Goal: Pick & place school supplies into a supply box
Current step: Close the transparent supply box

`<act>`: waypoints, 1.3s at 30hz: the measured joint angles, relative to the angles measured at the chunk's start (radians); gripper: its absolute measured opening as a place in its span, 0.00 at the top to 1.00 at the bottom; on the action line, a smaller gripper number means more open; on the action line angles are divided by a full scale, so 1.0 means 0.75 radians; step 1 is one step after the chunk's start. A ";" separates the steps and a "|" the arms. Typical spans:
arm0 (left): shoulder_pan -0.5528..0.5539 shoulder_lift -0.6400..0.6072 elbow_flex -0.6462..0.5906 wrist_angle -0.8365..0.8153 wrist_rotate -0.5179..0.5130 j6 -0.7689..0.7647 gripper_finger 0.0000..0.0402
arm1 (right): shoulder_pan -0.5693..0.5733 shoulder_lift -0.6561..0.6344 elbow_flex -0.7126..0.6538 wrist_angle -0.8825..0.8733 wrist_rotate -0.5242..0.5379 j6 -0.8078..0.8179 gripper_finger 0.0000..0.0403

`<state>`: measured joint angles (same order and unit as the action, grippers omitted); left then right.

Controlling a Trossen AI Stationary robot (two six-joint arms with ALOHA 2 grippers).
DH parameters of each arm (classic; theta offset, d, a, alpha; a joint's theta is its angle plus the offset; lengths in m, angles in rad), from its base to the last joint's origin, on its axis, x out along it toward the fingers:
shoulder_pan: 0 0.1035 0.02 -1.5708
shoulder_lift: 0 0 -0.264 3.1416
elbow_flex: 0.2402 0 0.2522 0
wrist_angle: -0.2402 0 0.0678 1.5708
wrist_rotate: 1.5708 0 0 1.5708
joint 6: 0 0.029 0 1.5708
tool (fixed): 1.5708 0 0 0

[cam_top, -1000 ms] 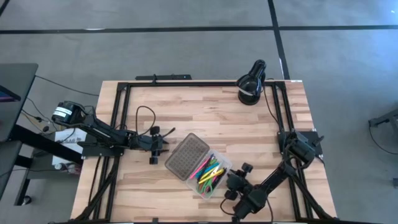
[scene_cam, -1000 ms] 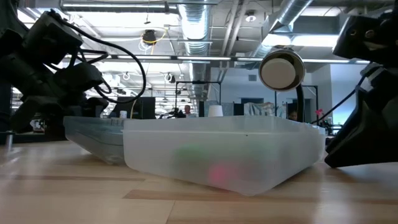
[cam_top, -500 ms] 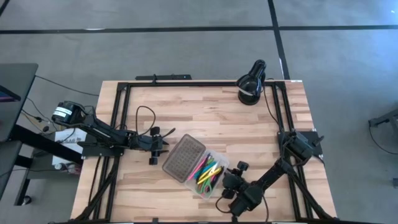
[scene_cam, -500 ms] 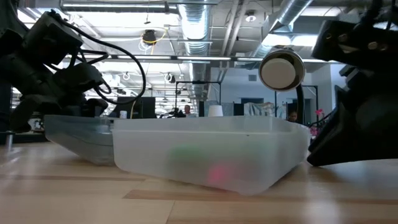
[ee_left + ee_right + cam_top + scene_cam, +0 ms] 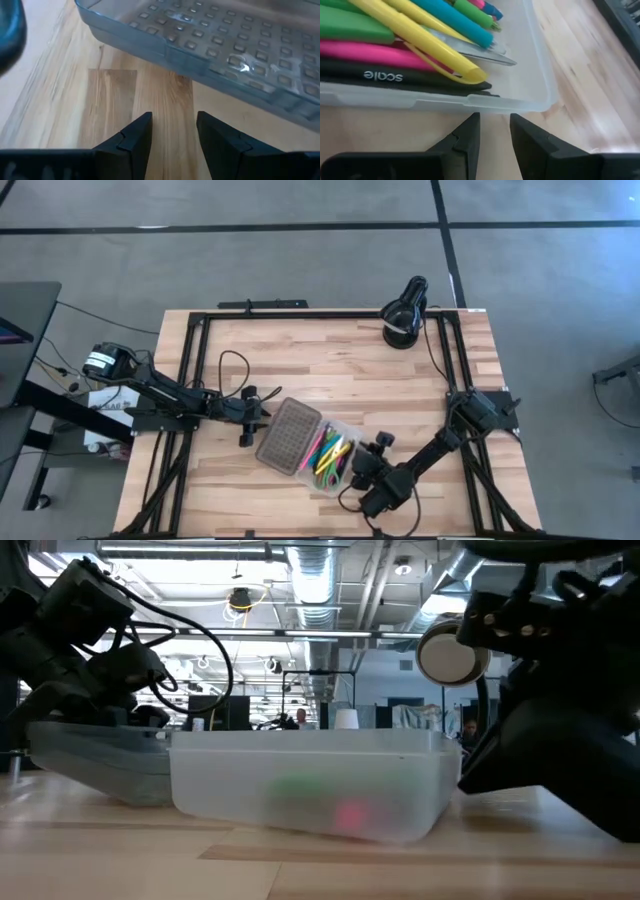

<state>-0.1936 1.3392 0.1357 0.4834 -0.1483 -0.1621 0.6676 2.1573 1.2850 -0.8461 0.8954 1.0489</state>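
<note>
The supply box (image 5: 308, 445) lies open on the table, its dotted grey lid (image 5: 288, 435) folded out toward the left. Its clear tray (image 5: 535, 75) holds the school supplies (image 5: 420, 35): yellow, pink, blue, green and black pens, with a metal scissor blade (image 5: 475, 52) among them. My right gripper (image 5: 494, 120) stands at the tray's right-hand wall, its fingers a narrow gap apart with nothing between them. My left gripper (image 5: 174, 120) is open just left of the lid (image 5: 215, 45), which lies a little ahead of its fingertips. My right gripper has both fingertips (image 5: 470, 125) against the outside of the tray's clear wall (image 5: 490, 106), near one corner. It comes from the table's right and slightly near side, slanting down. The box stays flat on the table.
A black round lamp (image 5: 403, 315) stands at the far right corner and shows behind the box in the low view (image 5: 452, 652). Black frame rails (image 5: 300, 313) run along the table's edges. Bare wood lies far of the box and along the near edge.
My right gripper has moved toward the table's left edge, and the box has slid along the table with it. The lid's left edge now lies closer to my left gripper, which has rolled slightly in place.
</note>
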 joint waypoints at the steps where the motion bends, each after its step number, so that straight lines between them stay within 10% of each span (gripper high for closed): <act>1: 0.000 0.000 0.001 -0.010 0.002 -0.010 0.62 | -0.004 0.000 0.000 -0.005 0.000 0.000 0.75; 39: -0.067 0.003 -0.004 -0.002 -0.075 -0.121 0.62 | 0.178 -0.007 -0.106 0.028 0.070 0.282 0.75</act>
<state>-0.2437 1.3418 0.1327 0.4820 -0.2044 -0.2530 0.8011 2.1521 1.2057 -0.8251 0.9482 1.2606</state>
